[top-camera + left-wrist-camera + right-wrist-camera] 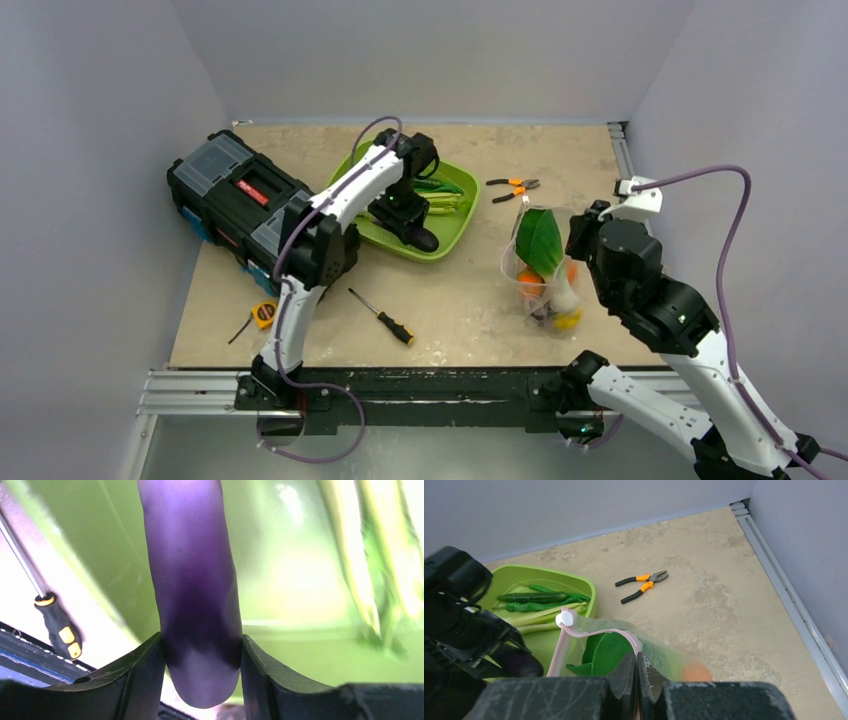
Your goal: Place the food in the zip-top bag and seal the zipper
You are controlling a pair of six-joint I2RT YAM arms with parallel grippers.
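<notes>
My left gripper (405, 222) is over the lime-green tray (455, 235) and is shut on the purple eggplant (195, 595), which runs between both fingers (142, 680). Green pods (440, 192) and pale stalks (544, 620) lie in the tray beside it. My right gripper (637, 667) is shut on the pink zipper edge (599, 630) of the zip-top bag (540, 265), holding its mouth open. Inside the bag are leafy bok choy (538, 238), an orange (529, 283) and a yellow lemon (568, 320). A white slider (565, 619) sits at the zipper's end.
A black toolbox (240, 200) stands left of the tray. A screwdriver (382, 316) and a yellow tape measure (262, 313) lie at the front left. Orange-handled pliers (514, 188) lie behind the bag. Walls close in the back and right.
</notes>
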